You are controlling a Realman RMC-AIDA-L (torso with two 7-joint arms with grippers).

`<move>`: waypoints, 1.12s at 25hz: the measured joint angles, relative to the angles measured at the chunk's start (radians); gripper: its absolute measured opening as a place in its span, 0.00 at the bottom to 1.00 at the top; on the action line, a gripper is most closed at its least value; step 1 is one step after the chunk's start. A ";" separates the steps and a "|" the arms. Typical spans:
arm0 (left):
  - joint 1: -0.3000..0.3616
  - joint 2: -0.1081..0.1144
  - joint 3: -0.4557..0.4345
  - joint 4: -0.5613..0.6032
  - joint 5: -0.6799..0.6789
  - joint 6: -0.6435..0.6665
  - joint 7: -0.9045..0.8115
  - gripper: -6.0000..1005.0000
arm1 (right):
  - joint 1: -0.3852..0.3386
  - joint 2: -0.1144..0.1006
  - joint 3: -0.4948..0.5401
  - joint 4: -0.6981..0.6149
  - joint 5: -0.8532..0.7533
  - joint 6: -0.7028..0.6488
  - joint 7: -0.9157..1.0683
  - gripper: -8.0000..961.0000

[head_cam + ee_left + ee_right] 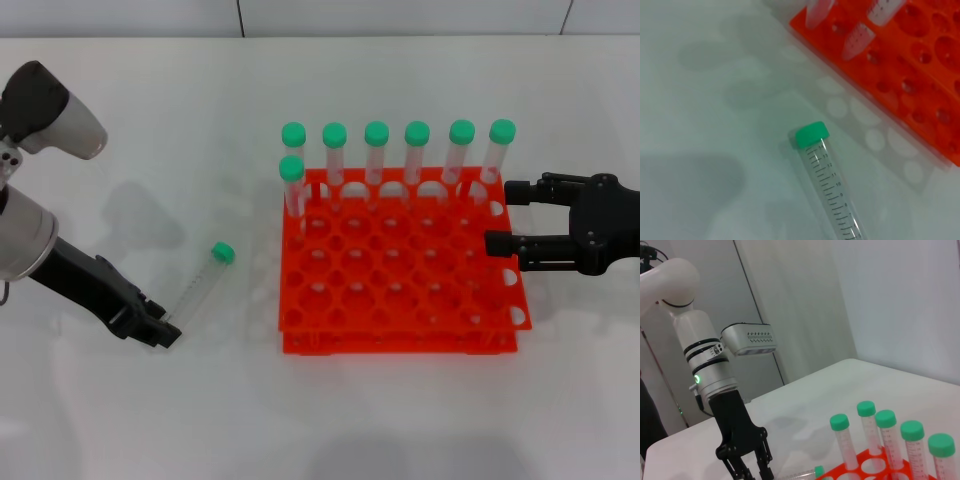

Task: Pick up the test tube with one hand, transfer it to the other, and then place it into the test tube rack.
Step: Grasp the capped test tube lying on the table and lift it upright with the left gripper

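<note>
A white bench (420, 420) holds everything. One test tube (205, 280) lies flat on the bench, to the left of the test tube rack (400, 270) and a little apart from it. Its green cap (222, 252) points away from the robot, and its clear bottom end points toward the left gripper (160, 333).

The left gripper is down low at the bottom end of the tube, close to the bench. The far-off view from the right wrist shows its jaws, one on each side of the tube's end. They are squeezing the tube. The left wrist view looks down along the tube, and you can see small black lines and numbers on its side.

The rack is bright orange-red with lots of round holes. Seven more green-capped tubes (417, 150) stand up in it. Six are in the back row, and one stands just in front of them at the left corner.

The right gripper (500, 218) hangs at the right edge of the rack, near the back corner. Its jaws are open and hold nothing, with their tips over the edge of the rack.
</note>
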 joint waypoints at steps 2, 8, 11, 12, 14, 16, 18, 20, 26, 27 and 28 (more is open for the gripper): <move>-0.004 0.001 0.000 -0.012 0.000 -0.005 -0.002 0.41 | 0.000 0.000 0.001 0.000 0.000 0.000 0.000 0.85; -0.009 0.001 0.000 -0.021 0.003 -0.016 -0.007 0.38 | 0.000 0.000 0.001 0.000 0.000 0.000 0.000 0.85; -0.009 0.001 0.000 -0.021 0.004 -0.016 -0.008 0.38 | 0.000 0.000 0.002 0.000 0.000 0.000 0.000 0.85; -0.009 0.000 0.000 -0.022 0.005 -0.016 -0.008 0.38 | 0.000 0.000 0.003 0.001 0.000 0.000 0.000 0.85; -0.009 0.000 0.000 -0.022 0.005 -0.016 -0.009 0.37 | 0.000 0.000 0.003 0.001 0.000 0.000 0.000 0.85; -0.009 0.000 -0.001 -0.022 0.006 -0.016 -0.009 0.36 | 0.000 0.000 0.003 0.000 0.000 0.000 0.000 0.85; -0.009 0.000 -0.002 -0.022 0.007 -0.016 -0.010 0.36 | 0.000 0.000 0.003 0.000 0.000 0.000 0.000 0.85; -0.009 0.001 -0.003 -0.022 0.007 -0.016 -0.011 0.33 | 0.000 0.000 0.003 0.000 0.000 0.000 0.000 0.85; -0.010 0.002 -0.001 -0.022 0.007 -0.017 -0.018 0.27 | 0.000 0.000 0.005 0.000 0.000 0.000 0.000 0.85; -0.011 0.003 -0.002 -0.022 0.007 -0.018 -0.021 0.27 | 0.000 0.000 0.006 0.000 0.000 0.000 0.000 0.85; -0.011 0.003 -0.002 -0.022 0.007 -0.018 -0.021 0.27 | 0.000 0.000 0.006 0.000 0.000 0.000 0.000 0.85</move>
